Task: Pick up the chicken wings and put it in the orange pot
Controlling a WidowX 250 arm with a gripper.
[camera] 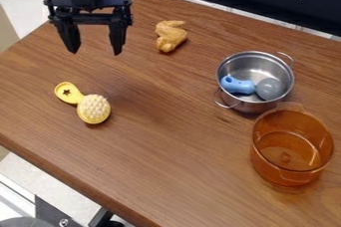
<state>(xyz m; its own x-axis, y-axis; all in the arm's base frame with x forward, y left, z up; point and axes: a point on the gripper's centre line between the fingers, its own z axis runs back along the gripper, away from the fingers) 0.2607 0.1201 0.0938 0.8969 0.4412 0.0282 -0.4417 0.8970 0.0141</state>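
The wings (170,37) lie on the bench (160,146), near the hand (96,52) and to its right from where I stand. The hand hangs with its fingers apart. A yellow brush (93,109) lies nearer me than the hand. Well right of the hand, a metal pot (255,63) holds a blue toy (238,85) and grey ball (269,89); farther still stands the orange pot (276,172).

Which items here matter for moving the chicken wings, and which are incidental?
Part of the job:
- chicken wings
- orange pot
- end effector, open

Just lying about:
- metal pot
- blue item inside it
- gray round item inside it
- yellow brush
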